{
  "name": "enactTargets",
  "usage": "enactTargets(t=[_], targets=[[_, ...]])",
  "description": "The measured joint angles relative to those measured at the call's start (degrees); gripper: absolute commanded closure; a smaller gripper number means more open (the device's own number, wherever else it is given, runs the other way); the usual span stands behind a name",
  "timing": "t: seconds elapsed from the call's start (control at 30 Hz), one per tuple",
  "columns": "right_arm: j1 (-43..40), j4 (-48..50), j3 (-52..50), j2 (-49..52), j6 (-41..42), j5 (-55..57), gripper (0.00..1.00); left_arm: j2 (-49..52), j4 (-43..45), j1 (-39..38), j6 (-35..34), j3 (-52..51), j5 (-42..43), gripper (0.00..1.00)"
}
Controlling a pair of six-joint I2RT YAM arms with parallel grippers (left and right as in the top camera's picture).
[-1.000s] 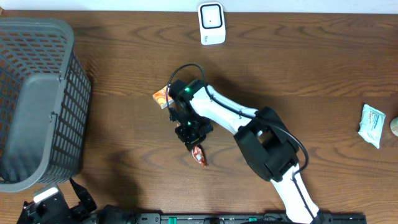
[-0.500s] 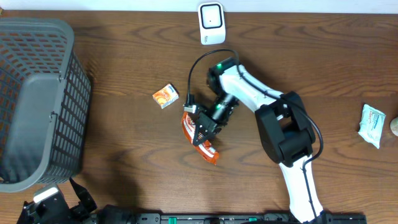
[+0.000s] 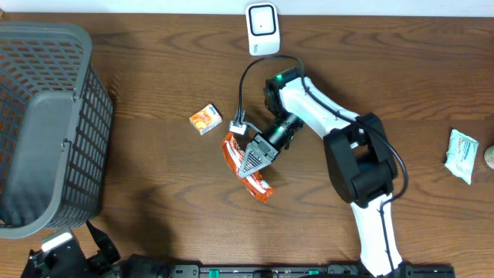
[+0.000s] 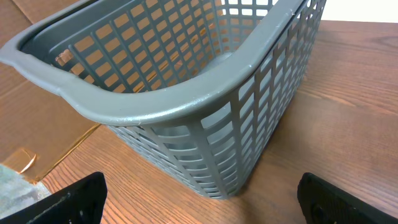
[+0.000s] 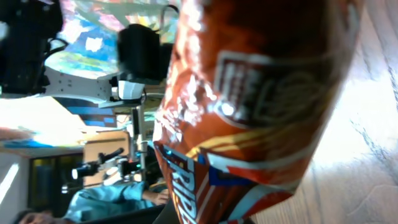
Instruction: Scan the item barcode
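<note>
1. the orange glossy foil snack packet (image 3: 262, 190) is pinched near its middle by the right tool (image 3: 252, 161), jaws closed tight on it. it is seen against mid brown wooden tabletop (image 3: 154, 193), near the small orange carton (image 3: 205, 120) and well apart from the white box-shaped scanner (image 3: 262, 29) at the far edge. can't tell if its low end touches the wood.
2. handling, my read: v. light, soft crinkly film w/ air inside. the surface is slick, so it could slip or twist in a narrow pinch. contents prob. brittle, so no hard squeeze.
3. best hold is prob. a flat sealed end or side edge, leaving the printed faces clear for the scanner. no barcode found in any view; the right wrist view shows only close-up logo print & shiny creases.
4. left tool (image 4: 202, 199) is spread wide, holding nothing, beside the grey plastic lattice basket (image 4: 186, 106), which looks rigid w/ a rounded rim.
5. others: the carton looks like stiff card w/ square corners. a white crinkled pouch (image 3: 461, 156) lies flat at the right edge.
</note>
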Motion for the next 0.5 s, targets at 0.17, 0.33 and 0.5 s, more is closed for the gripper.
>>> enactTargets(t=[0.17, 0.33, 0.5], targets=[[0.0, 0.0, 0.0, -10.6, 1.9, -1.2, 0.99, 0.0, 0.0, 0.0, 0.0, 0.0, 0.0, 0.02], [0.0, -0.1, 0.3, -20.3, 8.5, -2.5, 0.99, 0.0, 0.0, 0.0, 0.0, 0.0, 0.0, 0.02], [0.5, -0.1, 0.3, -24.2, 13.7, -4.0, 0.99, 0.0, 0.0, 0.0, 0.0, 0.0, 0.0, 0.02]])
